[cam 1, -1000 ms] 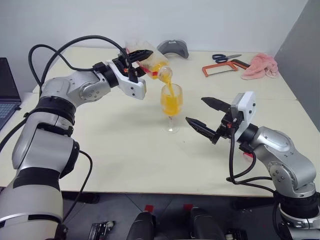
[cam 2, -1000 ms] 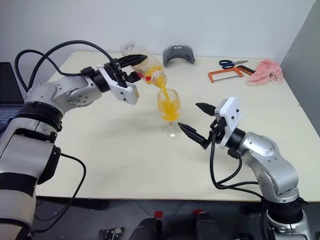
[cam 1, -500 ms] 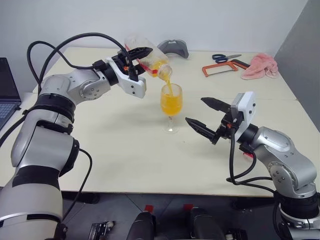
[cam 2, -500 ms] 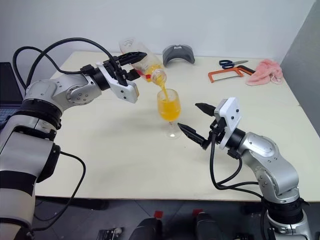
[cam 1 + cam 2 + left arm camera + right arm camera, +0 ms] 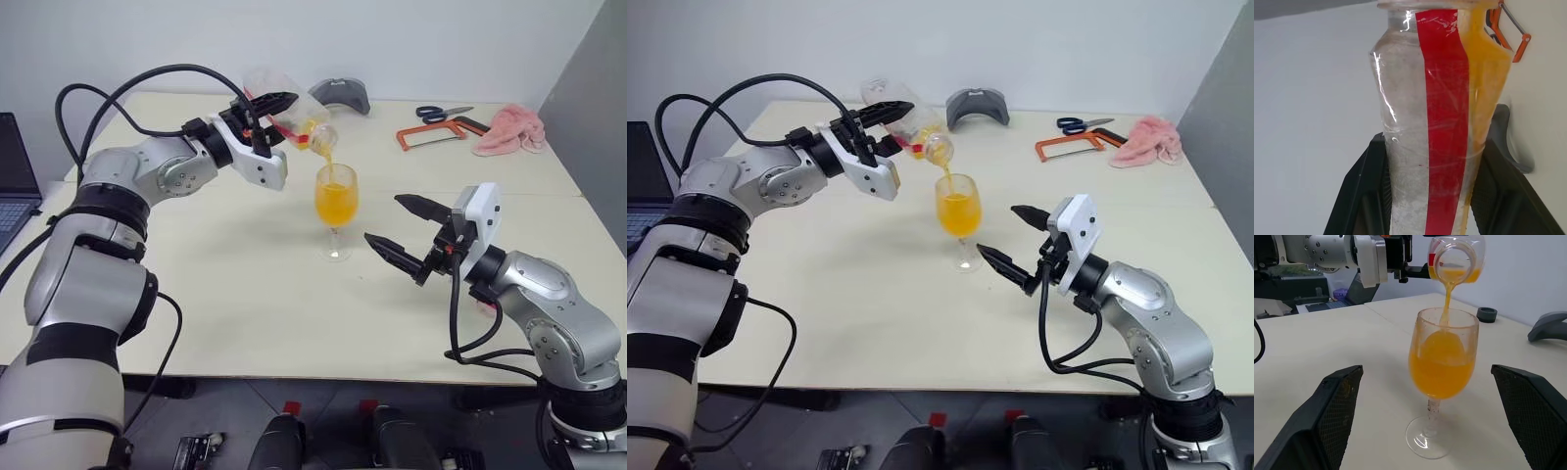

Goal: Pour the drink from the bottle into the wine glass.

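On the left, the left gripper [image 5: 265,119] has its two black fingers clamped on the small clear plastic bottle with a red-and-white stripe label [image 5: 284,110], holding it tipped with the open neck over the glass. Little orange-yellow drink [image 5: 1442,363] remains in the bottle, pooled along its low side, and a thin stream falls from the mouth into the clear stemmed wine glass [image 5: 336,211], which stands upright on the pale tabletop [image 5: 245,284] just below. The bowl looks well over half full, with droplets on its inner wall.

To pour well from here, I judge the mouth should stay centred over the bowl and close above the rim, with the tilt raised slowly so the thinning stream does not dribble down the neck or splash. The level needs watching; righting the bottle before the drink nears the rim avoids a spill.

To the right, the right gripper [image 5: 402,235] hovers near the glass's stem with its fingers spread wide, holding nothing, one finger on either side of the glass in its wrist view. It should keep clear of the foot so the glass is not nudged.
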You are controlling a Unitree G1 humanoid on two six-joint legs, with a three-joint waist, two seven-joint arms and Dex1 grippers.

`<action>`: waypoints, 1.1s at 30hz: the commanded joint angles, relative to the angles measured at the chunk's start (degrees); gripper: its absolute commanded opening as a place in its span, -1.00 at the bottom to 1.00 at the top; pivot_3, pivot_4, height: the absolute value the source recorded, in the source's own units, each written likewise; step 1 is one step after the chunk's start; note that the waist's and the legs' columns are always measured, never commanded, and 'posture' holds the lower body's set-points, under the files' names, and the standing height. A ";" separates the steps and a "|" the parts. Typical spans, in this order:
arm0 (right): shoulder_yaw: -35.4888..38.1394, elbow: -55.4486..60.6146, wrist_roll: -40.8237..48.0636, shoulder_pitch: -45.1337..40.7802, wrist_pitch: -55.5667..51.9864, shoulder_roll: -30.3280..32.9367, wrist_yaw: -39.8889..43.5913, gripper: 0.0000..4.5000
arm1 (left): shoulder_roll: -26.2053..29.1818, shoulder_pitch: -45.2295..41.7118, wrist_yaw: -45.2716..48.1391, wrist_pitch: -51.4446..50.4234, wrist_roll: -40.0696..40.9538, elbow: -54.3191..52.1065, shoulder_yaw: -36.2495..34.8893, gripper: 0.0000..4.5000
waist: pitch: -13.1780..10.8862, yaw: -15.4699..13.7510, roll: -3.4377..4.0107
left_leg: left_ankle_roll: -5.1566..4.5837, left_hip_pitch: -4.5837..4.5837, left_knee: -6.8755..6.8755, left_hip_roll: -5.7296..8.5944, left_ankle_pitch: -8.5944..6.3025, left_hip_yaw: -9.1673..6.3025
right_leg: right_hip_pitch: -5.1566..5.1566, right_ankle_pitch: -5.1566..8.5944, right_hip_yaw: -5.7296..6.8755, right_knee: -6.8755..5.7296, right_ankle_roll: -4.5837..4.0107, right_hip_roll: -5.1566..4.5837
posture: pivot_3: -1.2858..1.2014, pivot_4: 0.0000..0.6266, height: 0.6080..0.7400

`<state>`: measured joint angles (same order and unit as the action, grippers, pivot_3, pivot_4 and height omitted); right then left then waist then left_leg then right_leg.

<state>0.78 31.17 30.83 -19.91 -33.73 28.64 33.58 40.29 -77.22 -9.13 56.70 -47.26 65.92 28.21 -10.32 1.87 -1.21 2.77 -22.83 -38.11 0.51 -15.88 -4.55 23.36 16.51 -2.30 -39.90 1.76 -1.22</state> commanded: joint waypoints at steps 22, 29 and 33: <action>-5.63 4.34 -1.60 -3.04 -3.07 -0.57 -2.33 1.00 | -9.81 30.61 32.41 -48.21 56.79 -36.30 -33.51 -0.25 | 0.04 1.83 0.05 | 0.07 0.08 -0.04 -0.20 0.04 -0.27 | 0.02 0.00 -0.06 -0.15 -0.01 -0.01 | 0.03 -0.52 1.00; -12.60 1.52 -3.07 -11.00 -9.40 -3.46 -3.25 1.00 | -9.36 41.75 33.00 -65.82 64.61 -43.60 -40.61 -0.25 | 0.05 1.99 0.02 | 0.06 0.05 -0.20 -0.20 0.04 -0.49 | 0.01 0.00 0.03 -0.22 -0.02 0.02 | 0.03 -0.52 1.00; -16.03 -0.77 -4.24 -14.65 -9.32 -4.50 -1.56 1.00 | -9.64 43.22 34.66 -66.76 65.85 -42.34 -42.26 -0.25 | 0.07 1.02 0.00 | 0.06 -0.01 -0.32 -0.17 0.04 -0.55 | -0.04 0.00 0.06 -0.19 -0.01 -0.07 | 0.03 -0.52 1.00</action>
<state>-14.63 29.90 27.02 -33.14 -43.39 24.45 31.16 30.10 -33.66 24.63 -10.71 17.43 25.46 -12.63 -10.25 2.90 -1.22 2.83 -22.85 -38.45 0.35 -15.84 -5.09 23.31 16.50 -2.24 -40.10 1.75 -1.30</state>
